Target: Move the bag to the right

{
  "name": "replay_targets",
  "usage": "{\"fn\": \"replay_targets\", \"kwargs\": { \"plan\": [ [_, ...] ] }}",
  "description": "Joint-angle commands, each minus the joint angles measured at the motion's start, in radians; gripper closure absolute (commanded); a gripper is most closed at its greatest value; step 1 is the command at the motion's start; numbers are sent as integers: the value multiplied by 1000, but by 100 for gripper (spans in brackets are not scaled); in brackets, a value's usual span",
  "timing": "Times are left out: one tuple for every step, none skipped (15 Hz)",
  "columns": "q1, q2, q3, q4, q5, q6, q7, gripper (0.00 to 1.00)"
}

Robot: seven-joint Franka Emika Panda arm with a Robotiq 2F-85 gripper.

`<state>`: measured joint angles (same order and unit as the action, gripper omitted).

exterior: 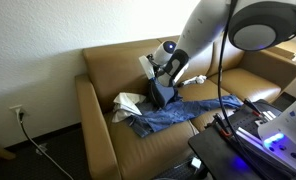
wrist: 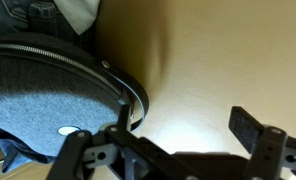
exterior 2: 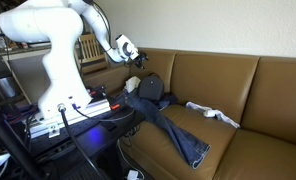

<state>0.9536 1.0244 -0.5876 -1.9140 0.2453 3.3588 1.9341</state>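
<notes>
One dark bag (exterior: 160, 95) sits on the seat of a tan couch (exterior: 103, 70) in an exterior view, close to the backrest. The gripper (exterior: 164, 80) of the white arm is right at the bag's top. Blue jeans (exterior: 178, 115) lie spread over the seat in front of the bag. A crumpled white cloth (exterior: 128, 103) lies just beside the bag, toward the armrest. A wall socket (exterior: 18, 113) with a cable in it shows low on the wall past that armrest. From this angle I cannot tell how far the fingers stand apart.

In an exterior view taken along the couch (exterior 2: 248, 80), the bag (exterior 2: 148, 88) rests at the end nearest the robot's base, and the gripper (exterior 2: 138, 68) comes down on it from above. The jeans (exterior 2: 183, 135) run from the bag toward the front edge of the seat. A small white rag (exterior 2: 213, 113) lies near them, farther along the cushion.

In the wrist view, the bag (wrist: 48, 100) fills the left half as grey fabric edged by a zipper, with bare couch (wrist: 218, 60) to the right. The gripper (wrist: 185, 128) is spread wide. One of its fingers (wrist: 250, 128) is over bare cushion and the opposite one is at the bag's zippered edge, with nothing clamped between them.
</notes>
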Motion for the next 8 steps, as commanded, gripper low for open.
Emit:
{"fn": "replay_targets", "kwargs": {
  "plan": [
    [-38,84,34,79,95,-30,-118,0],
    [-54,116,42,109,117,-38,-132,0],
    [-77,135,53,135,127,-50,-148,0],
    [-90,165,63,163,146,-36,-150,0],
    [-100,192,63,189,160,-27,-156,0],
    [-113,223,58,219,173,-3,-162,0],
    [-112,255,51,245,197,17,-158,0],
    [-112,286,37,275,218,28,-161,0]
  ]
}}
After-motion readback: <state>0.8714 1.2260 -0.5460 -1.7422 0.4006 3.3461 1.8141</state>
